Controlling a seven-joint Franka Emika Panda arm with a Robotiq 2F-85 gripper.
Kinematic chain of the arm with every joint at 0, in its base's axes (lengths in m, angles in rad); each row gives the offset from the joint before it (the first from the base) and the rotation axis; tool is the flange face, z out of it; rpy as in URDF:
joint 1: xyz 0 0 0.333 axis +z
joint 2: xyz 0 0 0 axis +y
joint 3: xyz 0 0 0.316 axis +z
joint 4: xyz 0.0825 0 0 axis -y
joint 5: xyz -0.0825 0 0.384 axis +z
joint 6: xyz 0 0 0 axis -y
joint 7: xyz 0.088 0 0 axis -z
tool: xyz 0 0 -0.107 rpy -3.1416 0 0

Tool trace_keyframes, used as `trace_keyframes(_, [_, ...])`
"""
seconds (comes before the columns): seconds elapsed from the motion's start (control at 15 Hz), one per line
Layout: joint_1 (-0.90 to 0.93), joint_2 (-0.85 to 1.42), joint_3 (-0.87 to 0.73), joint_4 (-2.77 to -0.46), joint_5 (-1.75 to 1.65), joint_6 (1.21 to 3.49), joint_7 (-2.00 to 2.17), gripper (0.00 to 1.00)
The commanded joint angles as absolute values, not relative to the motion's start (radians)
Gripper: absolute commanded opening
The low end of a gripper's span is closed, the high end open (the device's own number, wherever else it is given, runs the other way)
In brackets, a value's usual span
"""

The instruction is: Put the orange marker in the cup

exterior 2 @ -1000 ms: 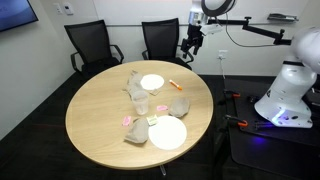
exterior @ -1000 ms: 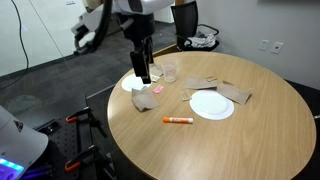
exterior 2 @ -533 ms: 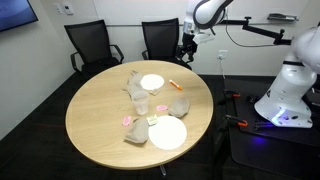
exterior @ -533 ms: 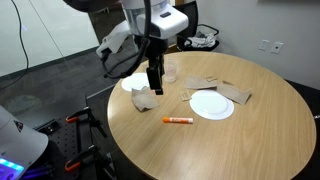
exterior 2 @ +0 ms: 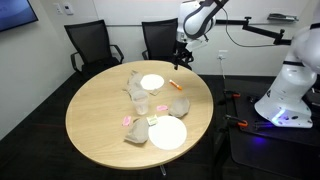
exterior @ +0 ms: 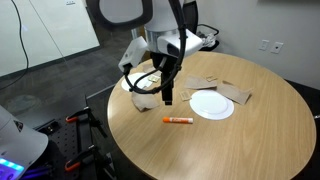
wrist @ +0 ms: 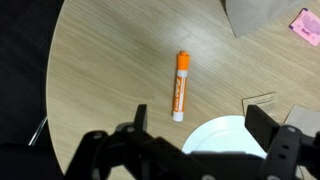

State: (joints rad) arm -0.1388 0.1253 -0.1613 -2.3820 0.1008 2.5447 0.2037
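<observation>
- Lying on the worktop (wrist: 100, 60) just beside the white plate (wrist: 235, 138): slim orange marker (wrist: 180, 85), whitish end nearest the plate.
- Hovering near the plate: fingers (wrist: 265, 128) spread wide, empty.

The end effector (exterior 2: 179, 63) hangs over the far edge of the round wooden counter (exterior 2: 100, 115), above the orange marker (exterior 2: 175, 84), which lies beside a white plate (exterior 2: 152, 82). The cup (exterior 2: 142, 104) stands upright near the middle among crumpled brown papers (exterior 2: 179, 106). A second white plate (exterior 2: 167, 132) sits nearer the camera.
</observation>
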Motion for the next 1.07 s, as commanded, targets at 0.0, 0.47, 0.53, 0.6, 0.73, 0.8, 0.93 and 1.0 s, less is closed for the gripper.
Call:
trace_keyframes(0.0, [-0.132,0.212,-0.163,-2.325,0.078,2.566,0.235,1.00])
trace_keyframes(0.47, [-0.119,0.340,-0.166,-2.263,0.077,2.584,0.230,1.00])
trace_keyframes(0.53, [-0.116,0.360,-0.168,-2.255,0.075,2.594,0.232,1.00])
trace_keyframes(0.6, [-0.112,0.377,-0.170,-2.249,0.072,2.604,0.236,1.00])
trace_keyframes(0.73, [-0.107,0.413,-0.172,-2.236,0.070,2.631,0.234,1.00])
trace_keyframes(0.8, [-0.104,0.431,-0.173,-2.229,0.070,2.644,0.233,1.00])
trace_keyframes(0.93, [-0.098,0.463,-0.178,-2.215,0.068,2.665,0.238,1.00])
trace_keyframes(1.0, [-0.097,0.476,-0.178,-2.207,0.069,2.670,0.237,1.00])
